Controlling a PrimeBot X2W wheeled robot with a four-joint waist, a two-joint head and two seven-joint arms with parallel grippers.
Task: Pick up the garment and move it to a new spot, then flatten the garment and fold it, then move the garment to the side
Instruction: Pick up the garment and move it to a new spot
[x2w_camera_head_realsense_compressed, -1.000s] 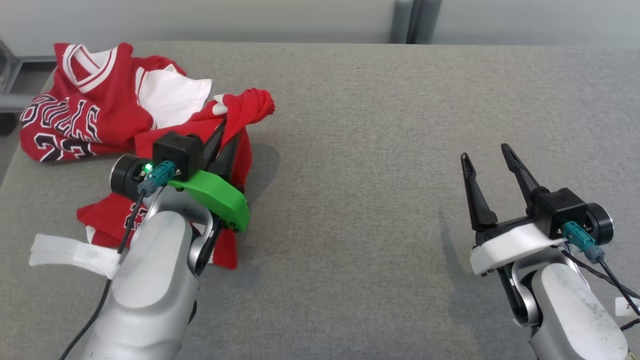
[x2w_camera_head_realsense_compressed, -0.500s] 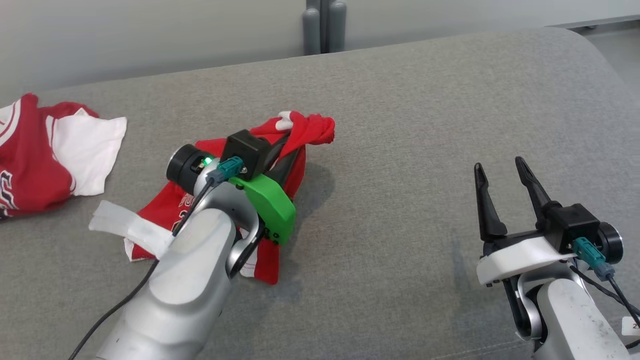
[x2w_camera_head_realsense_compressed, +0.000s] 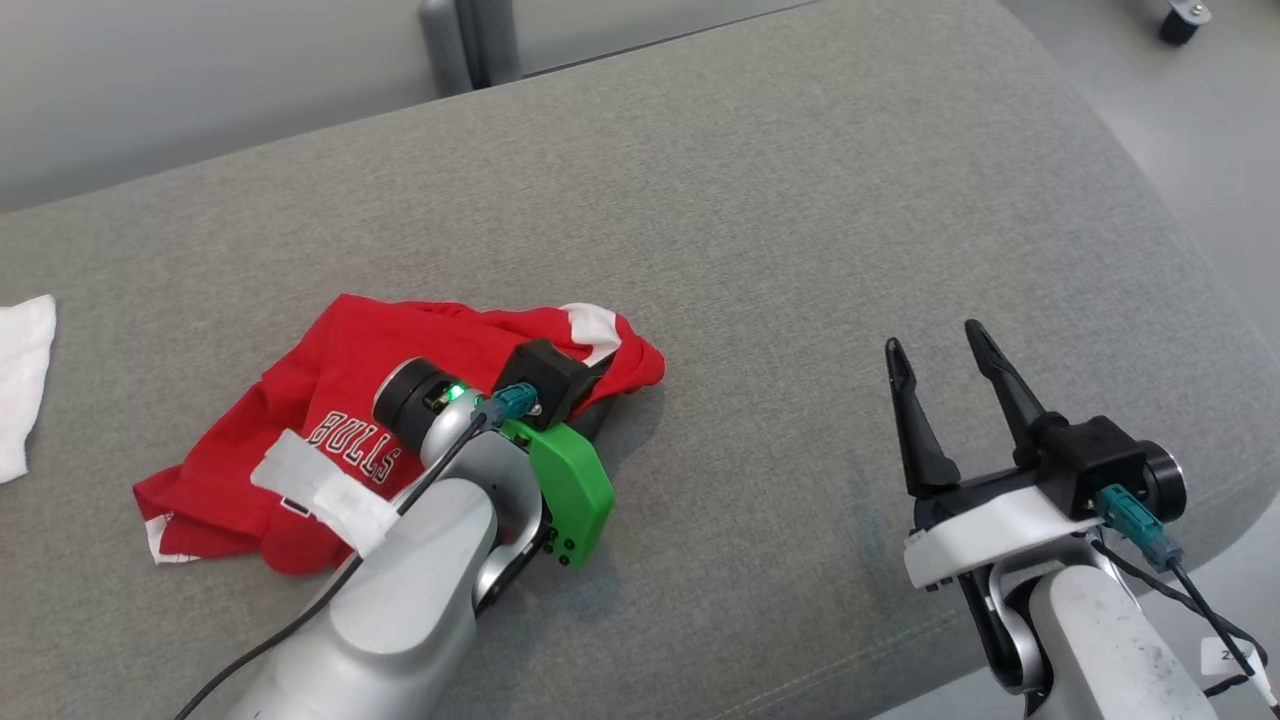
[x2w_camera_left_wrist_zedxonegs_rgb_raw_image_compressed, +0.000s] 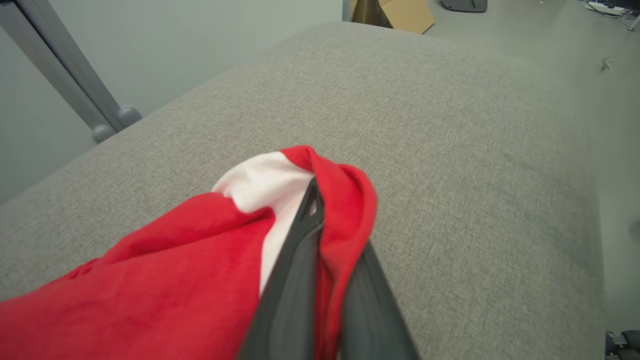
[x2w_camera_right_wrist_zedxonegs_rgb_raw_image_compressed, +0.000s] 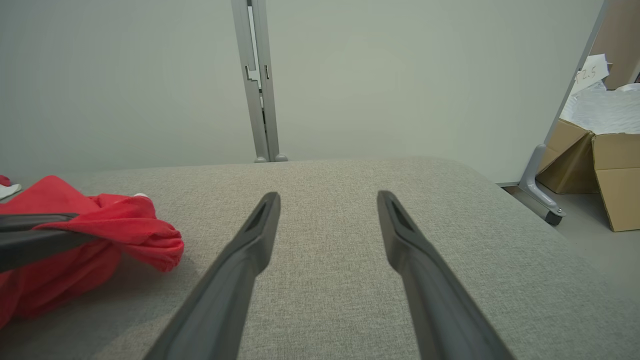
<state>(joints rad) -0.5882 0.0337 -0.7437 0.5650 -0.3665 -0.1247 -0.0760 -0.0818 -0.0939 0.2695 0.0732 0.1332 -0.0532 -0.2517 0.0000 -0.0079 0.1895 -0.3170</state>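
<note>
1. Garment, red, lies crumpled in the head view on the grey padded surface, left of its middle; the left gripper clamps its right end. The right gripper sits near the right edge, fingers apart, empty.
2. Left wrist view: both fingers pinch a red-and-white fold.
3. Right wrist view: spread fingers, garment at far left.

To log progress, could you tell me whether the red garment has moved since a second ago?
Yes. The red garment, clamped in the left tool, went right, away from the white cloth.
</note>
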